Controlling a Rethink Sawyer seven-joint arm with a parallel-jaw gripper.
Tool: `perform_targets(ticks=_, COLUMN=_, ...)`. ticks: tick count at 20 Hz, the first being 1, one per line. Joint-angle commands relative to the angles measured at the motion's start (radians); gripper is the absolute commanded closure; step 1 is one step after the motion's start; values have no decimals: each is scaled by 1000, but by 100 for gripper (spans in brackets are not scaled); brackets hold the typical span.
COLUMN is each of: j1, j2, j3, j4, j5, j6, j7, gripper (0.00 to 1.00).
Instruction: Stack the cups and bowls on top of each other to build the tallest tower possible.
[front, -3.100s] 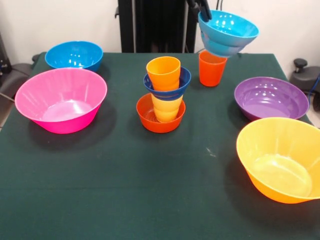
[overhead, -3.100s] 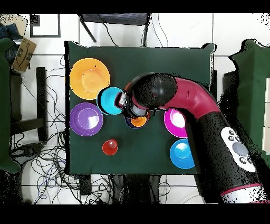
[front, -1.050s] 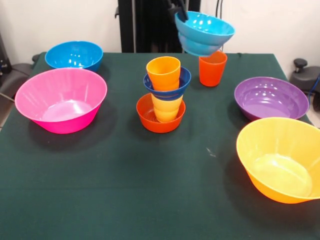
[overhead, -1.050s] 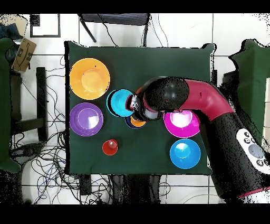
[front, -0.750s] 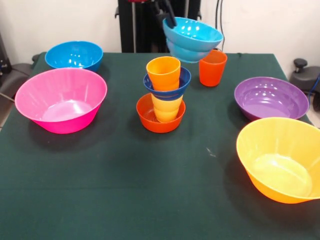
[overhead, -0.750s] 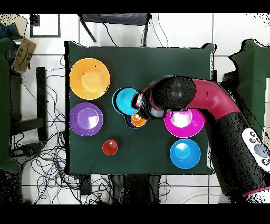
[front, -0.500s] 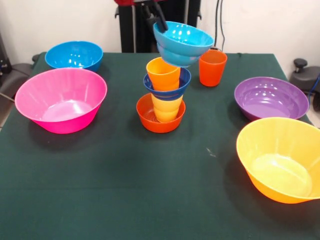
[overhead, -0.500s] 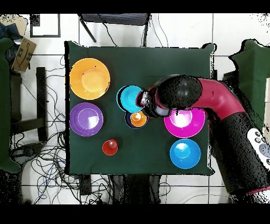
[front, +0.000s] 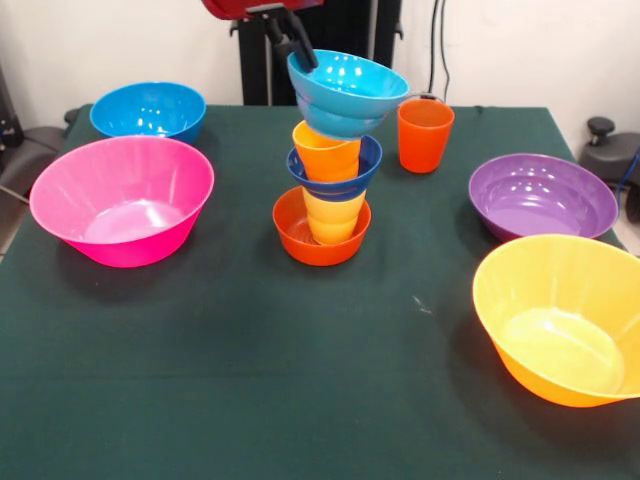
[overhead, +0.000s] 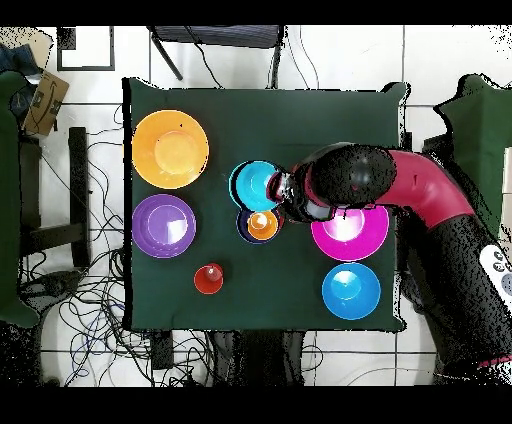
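The tower stands mid-table: a small orange-red bowl (front: 296, 237) holds the yellow cup (front: 333, 215), then the dark blue bowl (front: 337, 176), then the light orange cup (front: 324, 153). My gripper (front: 297, 48) comes down from above and is shut on the left rim of the cyan bowl (front: 347, 90). It holds the bowl tilted just in front of the light orange cup, the bowl's base higher than the cup's rim. From overhead the cyan bowl (overhead: 257, 185) sits just off the tower (overhead: 262, 225), with the gripper (overhead: 283, 190) at its side. The red-orange cup (front: 425, 135) stands alone behind and to the right.
A large pink bowl (front: 122, 198) and a medium blue bowl (front: 148, 110) are on the left. A purple bowl (front: 542, 195) and a large yellow-orange bowl (front: 565, 315) are on the right. The arm (overhead: 400, 195) reaches over the pink bowl (overhead: 348, 232).
The gripper has carried the cyan bowl leftward in the front view, from in front and right of the tower to just in front of the light orange cup.
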Motion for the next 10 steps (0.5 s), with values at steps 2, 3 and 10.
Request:
perform_targets(ticks=2, j1=-23, j2=28, j3=50, j4=-4, j5=-93, j6=73, j7=-330, gripper=100)
perform_targets(ticks=3, j1=-25, j2=27, j3=52, j4=-1, j5=-97, j6=71, j7=-327, gripper=100)
perform_targets(ticks=10, j1=-34, j2=24, j3=59, j4=0, j5=-121, j6=78, j7=-318, gripper=100)
